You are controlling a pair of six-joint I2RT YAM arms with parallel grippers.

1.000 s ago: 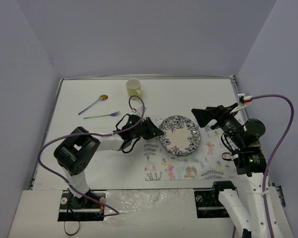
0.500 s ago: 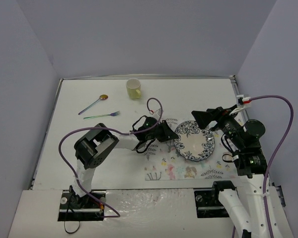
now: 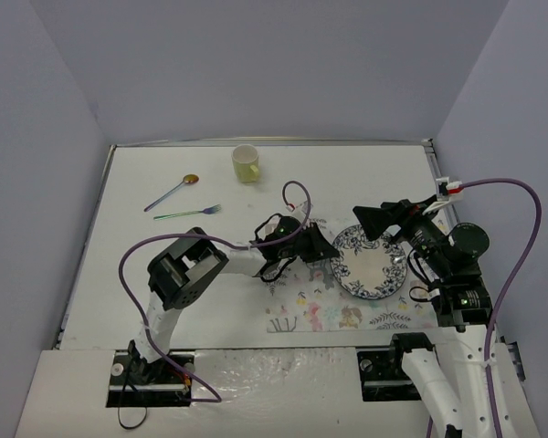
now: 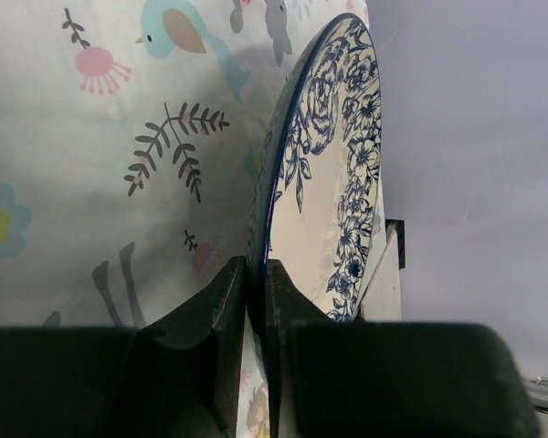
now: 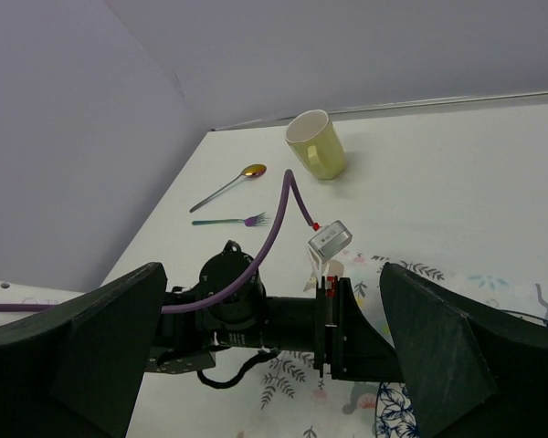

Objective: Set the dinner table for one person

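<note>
A white plate with a blue flower rim (image 3: 372, 264) lies over the printed cloth mat (image 3: 310, 306) on the white dinner table (image 3: 164, 265). My left gripper (image 3: 329, 253) is shut on the plate's left rim; in the left wrist view its jaws pinch the rim (image 4: 256, 274) and the plate (image 4: 333, 182) stands edge-on. My right gripper (image 3: 374, 221) is open and empty, just above the plate's far edge, its fingers (image 5: 100, 356) spread wide. A yellow mug (image 3: 246, 163), a spoon (image 3: 172, 192) and a fork (image 3: 188, 213) lie at the far left.
The mug (image 5: 316, 144), spoon (image 5: 226, 186) and fork (image 5: 230, 221) also show in the right wrist view beyond the left arm (image 5: 256, 319). Purple cables loop off both arms. Grey walls close in the table on three sides.
My left gripper has dragged the plate to the right across the mat, from the mat's left part toward its right. My right gripper has stayed near the plate's far edge.
</note>
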